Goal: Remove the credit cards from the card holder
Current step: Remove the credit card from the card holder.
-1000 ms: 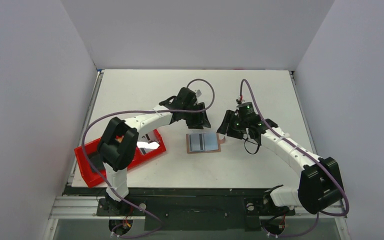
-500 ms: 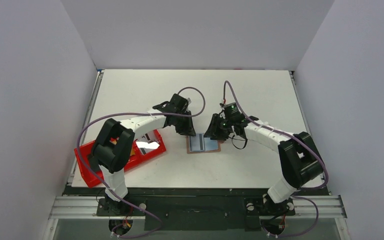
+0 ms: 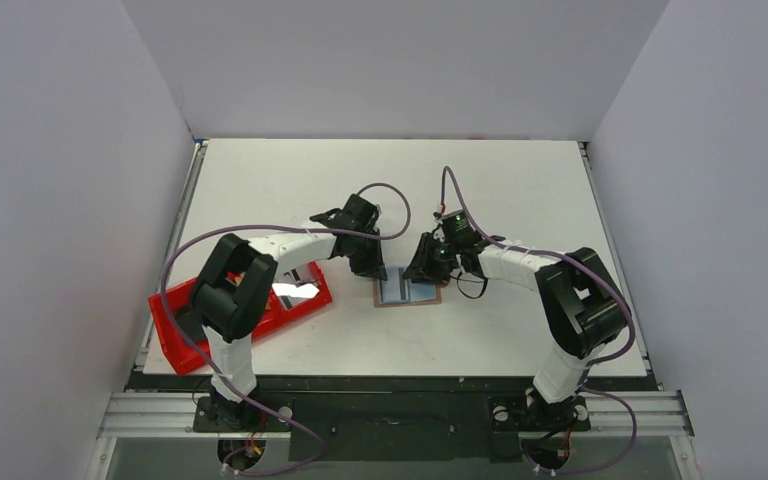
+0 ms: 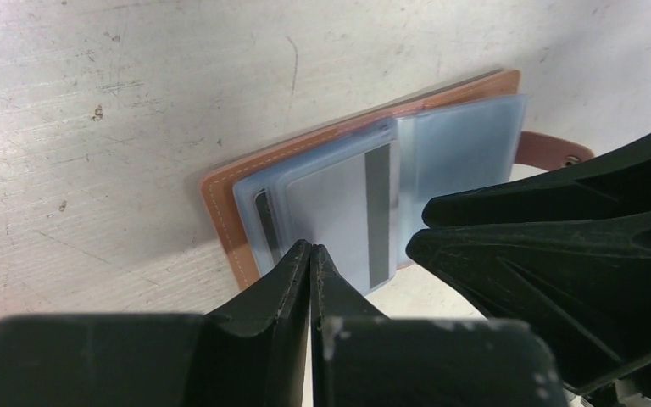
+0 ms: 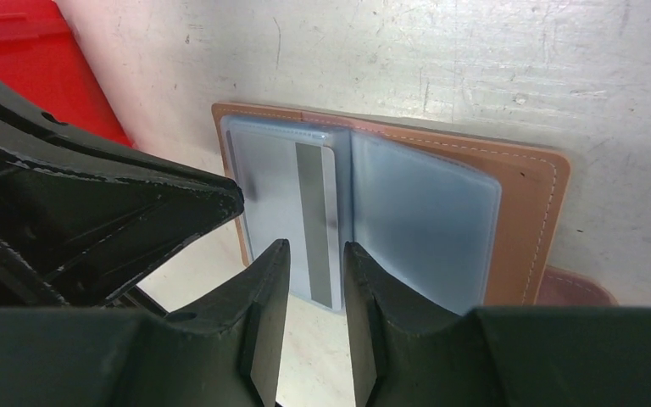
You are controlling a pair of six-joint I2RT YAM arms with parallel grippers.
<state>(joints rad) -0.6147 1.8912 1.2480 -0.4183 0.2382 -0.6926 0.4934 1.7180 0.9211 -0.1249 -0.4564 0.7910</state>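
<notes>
The card holder [image 3: 407,291] lies open on the table, tan leather outside and pale blue sleeves inside. A credit card [image 5: 292,197] with a grey stripe sits in its left sleeve and also shows in the left wrist view [image 4: 339,212]. My left gripper [image 3: 375,268] is shut and empty, its tips [image 4: 311,251] at the edge of the holder's [image 4: 225,212] card side. My right gripper [image 3: 423,270] is narrowly open, its tips [image 5: 316,251] on either side of the card's striped edge, above the holder [image 5: 547,195]. A snap tab [image 4: 551,151] sticks out on the right side.
A red tray [image 3: 175,352] stands left of the holder with a shiny card [image 3: 295,291] and a dark item in it; its corner shows in the right wrist view [image 5: 42,59]. The two grippers are close together over the holder. White walls enclose the table.
Both arms have closed in on the card holder. My right gripper has moved left to its edge and my left gripper has come down to its left side.
</notes>
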